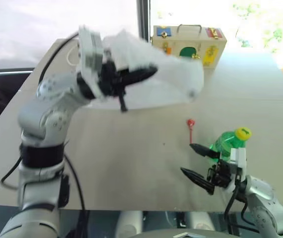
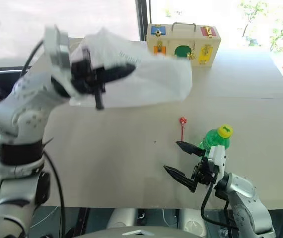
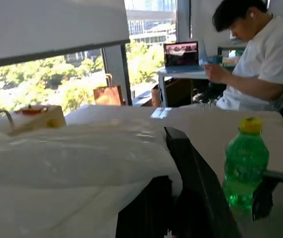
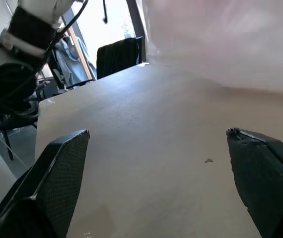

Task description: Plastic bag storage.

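Observation:
The plastic bag point(image 1: 166, 79) is a crinkly white bundle held up above the far half of the table. My left gripper point(image 1: 146, 73) points to the right and is shut on the plastic bag point(image 3: 77, 158), which drapes over its fingers. A wooden box point(image 1: 188, 45) with a handle and coloured latches stands at the table's far edge, behind the bag. Near the front right edge my right gripper point(image 1: 196, 163) stands open, its fingers point(image 4: 57, 173) wide apart with only bare table between them.
A green bottle point(image 1: 228, 144) with a yellow cap stands just behind my right gripper. A small red item point(image 1: 191, 124) lies on the table point(image 1: 131, 163) beyond it. A seated person point(image 3: 260, 64) shows past the table's right side.

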You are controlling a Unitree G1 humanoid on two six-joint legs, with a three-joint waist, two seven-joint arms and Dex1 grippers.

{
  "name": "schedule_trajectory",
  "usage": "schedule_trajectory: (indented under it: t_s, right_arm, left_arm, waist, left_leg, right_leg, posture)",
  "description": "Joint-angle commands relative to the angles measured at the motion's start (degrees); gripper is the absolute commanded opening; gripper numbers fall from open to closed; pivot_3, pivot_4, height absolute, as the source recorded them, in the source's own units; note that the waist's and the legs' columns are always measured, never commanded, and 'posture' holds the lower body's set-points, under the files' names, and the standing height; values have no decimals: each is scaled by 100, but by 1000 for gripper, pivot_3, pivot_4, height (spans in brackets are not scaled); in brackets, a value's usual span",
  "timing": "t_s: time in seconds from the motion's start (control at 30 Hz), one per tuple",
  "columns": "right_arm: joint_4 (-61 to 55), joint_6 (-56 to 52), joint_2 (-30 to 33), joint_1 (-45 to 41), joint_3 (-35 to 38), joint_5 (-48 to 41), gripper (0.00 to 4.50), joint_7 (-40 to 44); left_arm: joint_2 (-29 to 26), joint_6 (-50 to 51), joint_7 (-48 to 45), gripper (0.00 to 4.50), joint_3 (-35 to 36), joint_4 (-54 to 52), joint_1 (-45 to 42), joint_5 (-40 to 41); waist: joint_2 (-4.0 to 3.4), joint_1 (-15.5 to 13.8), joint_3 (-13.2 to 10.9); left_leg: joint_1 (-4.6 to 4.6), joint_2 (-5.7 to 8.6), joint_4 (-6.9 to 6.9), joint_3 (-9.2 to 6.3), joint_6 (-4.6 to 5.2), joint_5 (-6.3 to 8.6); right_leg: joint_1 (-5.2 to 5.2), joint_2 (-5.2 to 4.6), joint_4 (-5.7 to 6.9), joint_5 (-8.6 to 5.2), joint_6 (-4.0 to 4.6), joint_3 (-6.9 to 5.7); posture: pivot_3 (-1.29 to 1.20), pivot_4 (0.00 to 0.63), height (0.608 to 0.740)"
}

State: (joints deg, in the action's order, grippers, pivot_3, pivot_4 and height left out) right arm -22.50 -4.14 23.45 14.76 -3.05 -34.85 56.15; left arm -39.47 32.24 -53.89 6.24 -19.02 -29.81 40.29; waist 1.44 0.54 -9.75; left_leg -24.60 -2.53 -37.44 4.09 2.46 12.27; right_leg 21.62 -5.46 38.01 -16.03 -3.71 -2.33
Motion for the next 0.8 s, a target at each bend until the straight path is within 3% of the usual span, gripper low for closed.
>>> schedule_trajectory:
  t_s: [0.03, 0.17, 0.3, 0.5, 0.8]
  right_arm:
    - [-386, -91, 190, 226, 198, -310, 4500, 123]
    - [-646, -299, 725, 948, 514, -648, 4500, 546]
    - [-448, 1, 1043, 1598, 1367, -730, 4500, 826]
    - [-157, 111, 919, 1649, 2219, -784, 4500, 559]
    - [-86, -511, 892, 1410, 2411, -611, 4500, -382]
  left_arm:
    - [128, -211, 446, 45, 211, -626, 613, -159]
    - [684, -308, 1084, 45, 362, -1047, 1505, -50]
    - [1072, -315, 1268, 45, 544, -1698, 2483, 461]
    - [1008, -547, 774, 45, 432, -2056, 3705, 589]
    - [1059, -1034, 436, 45, 250, -1673, 4138, 256]
  waist:
    - [5, -95, -3]
    - [-21, -161, 13]
    - [-17, -142, 14]
    - [-35, -132, 27]
    - [-59, -145, 44]
  left_leg:
    - [-6, 0, 0, -6, 0, 0]
    - [-5, 10, 1, 0, 11, 7]
    - [-5, 17, 1, -2, 35, 21]
    - [14, 7, 1, 8, 33, 22]
    - [5, 19, 1, 10, 36, 22]
  right_leg:
    - [0, -2, -2, 0, 1, -8]
    - [-3, -21, -9, 0, 1, -3]
    - [-4, -31, -6, 0, 1, -8]
    - [-8, -29, -5, -11, 29, -2]
    - [-1, -44, -11, -11, 32, -2]
  posture:
    - [0, 150, 731]
    - [0, 150, 731]
    - [0, 150, 731]
    - [0, 150, 731]
    - [0, 150, 731]
